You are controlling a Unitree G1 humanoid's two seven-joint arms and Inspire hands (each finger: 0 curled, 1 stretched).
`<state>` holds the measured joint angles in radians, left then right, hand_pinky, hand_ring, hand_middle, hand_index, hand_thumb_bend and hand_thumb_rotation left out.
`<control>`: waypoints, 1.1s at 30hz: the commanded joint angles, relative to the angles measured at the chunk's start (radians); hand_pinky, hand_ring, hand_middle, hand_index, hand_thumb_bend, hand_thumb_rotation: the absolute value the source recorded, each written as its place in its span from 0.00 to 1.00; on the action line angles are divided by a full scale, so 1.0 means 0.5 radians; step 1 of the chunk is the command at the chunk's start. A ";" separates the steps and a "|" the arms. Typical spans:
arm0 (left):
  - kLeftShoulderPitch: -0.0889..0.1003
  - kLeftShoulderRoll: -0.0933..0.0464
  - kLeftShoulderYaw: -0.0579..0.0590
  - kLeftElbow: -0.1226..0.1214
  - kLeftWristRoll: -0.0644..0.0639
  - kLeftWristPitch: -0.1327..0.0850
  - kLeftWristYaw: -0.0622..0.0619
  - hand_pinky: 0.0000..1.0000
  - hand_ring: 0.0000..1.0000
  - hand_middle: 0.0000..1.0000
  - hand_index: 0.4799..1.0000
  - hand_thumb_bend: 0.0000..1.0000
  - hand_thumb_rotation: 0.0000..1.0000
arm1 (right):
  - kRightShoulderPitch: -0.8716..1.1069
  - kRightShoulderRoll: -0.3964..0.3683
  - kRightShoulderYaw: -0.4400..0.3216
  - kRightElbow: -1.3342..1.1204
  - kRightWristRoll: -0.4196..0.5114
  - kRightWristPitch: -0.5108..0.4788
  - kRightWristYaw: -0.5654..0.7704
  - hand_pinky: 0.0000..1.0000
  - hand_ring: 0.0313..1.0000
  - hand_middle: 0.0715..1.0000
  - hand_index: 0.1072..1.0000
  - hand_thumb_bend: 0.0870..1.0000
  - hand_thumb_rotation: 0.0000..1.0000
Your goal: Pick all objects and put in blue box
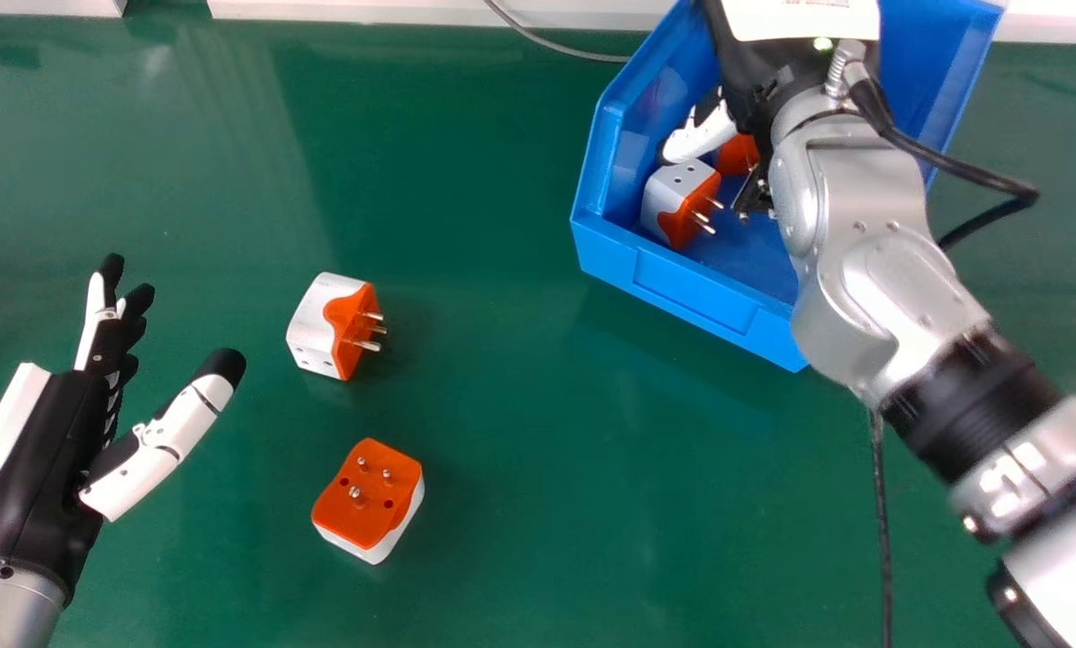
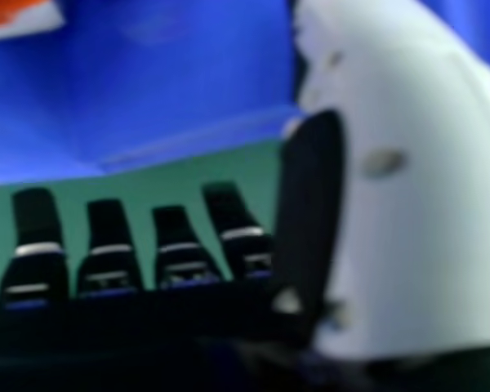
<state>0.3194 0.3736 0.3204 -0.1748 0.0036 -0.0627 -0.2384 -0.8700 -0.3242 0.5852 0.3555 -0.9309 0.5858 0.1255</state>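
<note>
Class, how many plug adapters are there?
4: one adapter and a nearer one on the table; two in the blue box, one beside another partly behind the right hand. More may be hidden.

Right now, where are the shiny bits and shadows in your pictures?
Head view: bright glints on my right arm, pale shine on the table at upper left, soft shadows right of both loose plugs. Right hand view: my thumb looks bright, my fingers dark.

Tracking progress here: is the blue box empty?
Not empty: a white-and-orange adapter lies inside the blue box, something orange beyond it.
</note>
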 commanded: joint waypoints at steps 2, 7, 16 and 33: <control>-0.001 0.028 0.009 -0.017 0.007 -0.038 -0.002 1.00 1.00 1.00 1.00 0.52 0.61 | 0.120 -0.055 -0.048 -0.314 -0.111 0.085 0.088 0.72 0.85 0.90 0.87 0.53 0.23; 0.001 0.025 0.004 -0.022 0.020 -0.042 0.006 1.00 1.00 1.00 1.00 0.52 0.60 | 0.553 -0.090 -0.173 -1.001 -0.157 0.120 0.139 0.74 0.87 0.91 0.88 0.51 0.23; 0.045 0.003 -0.002 -0.097 0.058 -0.029 0.024 1.00 1.00 1.00 1.00 0.51 0.62 | 1.348 -0.071 -0.226 -1.916 -0.347 -0.014 0.238 0.71 0.86 0.91 0.90 0.46 0.29; 0.059 -0.007 -0.019 -0.120 0.074 -0.024 0.027 1.00 1.00 1.00 1.00 0.50 0.62 | 1.993 -0.309 -0.419 -1.891 0.054 -1.217 -0.116 0.72 0.89 0.94 0.92 0.33 0.45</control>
<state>0.3425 0.3700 0.3083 -0.2121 0.0401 -0.0555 -0.2311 0.1400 -0.4552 0.3933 -0.6032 -0.9194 0.0319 0.0889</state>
